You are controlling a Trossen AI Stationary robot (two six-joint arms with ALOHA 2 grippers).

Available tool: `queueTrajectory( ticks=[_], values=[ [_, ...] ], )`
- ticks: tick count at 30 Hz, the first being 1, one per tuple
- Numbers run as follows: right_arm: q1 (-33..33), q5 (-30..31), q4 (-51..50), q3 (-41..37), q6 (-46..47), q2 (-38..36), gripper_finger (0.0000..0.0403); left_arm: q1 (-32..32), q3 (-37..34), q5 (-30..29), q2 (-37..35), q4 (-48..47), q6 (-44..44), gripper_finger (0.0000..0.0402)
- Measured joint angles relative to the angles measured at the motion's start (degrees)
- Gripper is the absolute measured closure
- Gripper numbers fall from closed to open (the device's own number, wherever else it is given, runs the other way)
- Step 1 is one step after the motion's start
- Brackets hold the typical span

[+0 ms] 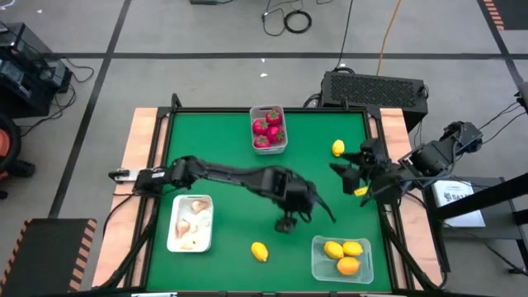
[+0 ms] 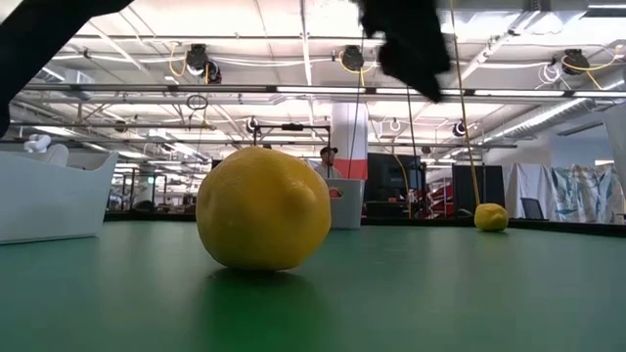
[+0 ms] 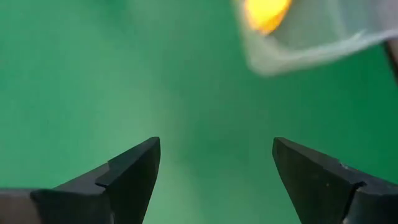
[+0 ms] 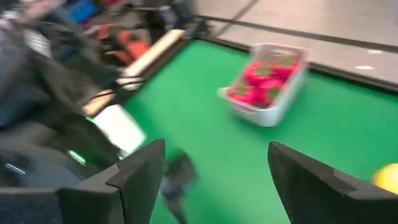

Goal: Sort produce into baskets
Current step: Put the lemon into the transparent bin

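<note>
My left gripper (image 1: 307,218) hangs open and empty over the green table's middle, between a loose lemon (image 1: 260,252) and the clear tub (image 1: 341,257), which holds three lemons. Its wrist view shows bare table between the fingers and the tub's corner (image 3: 292,50) ahead. My right gripper (image 1: 345,169) is open and empty at the right, near a second loose lemon (image 1: 338,148), which also shows in its wrist view (image 4: 388,177). A yellow label (image 1: 360,190) shows on that arm. The grey-white bin (image 1: 268,129) holds red pieces. The white tray (image 1: 190,222) holds garlic bulbs.
The near lemon fills the low view's front (image 2: 262,207), and a far lemon (image 2: 491,217) lies to its right. A black box (image 1: 375,87) stands beyond the table's far right corner. Open green surface lies between the bin and my left arm.
</note>
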Motion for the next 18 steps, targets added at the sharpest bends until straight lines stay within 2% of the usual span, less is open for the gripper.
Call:
queueTrajectory(
  ticks=[5, 11, 14, 18],
  values=[
    [-5.5, 0.0, -10.1, 0.0, 6.4, 1.8, 0.0129, 1.8, 0.0, 0.6, -3.9, -13.9, 0.4, 0.0084],
    [-12.7, -2.6, -18.0, 0.0, 13.3, 6.4, 0.0129, 2.1, 0.0, -1.8, -7.2, -23.7, 0.3, 0.0084],
    [-18.1, -7.8, -19.5, 0.0, 10.4, 9.1, 0.0129, 1.6, 0.0, -3.8, -9.3, -28.2, -0.1, 0.0084],
    [-26.4, -14.4, -19.4, 0.0, 2.8, 12.5, 0.0129, 1.6, 0.0, -3.9, -14.8, -29.5, -1.9, 0.0084]
  ],
)
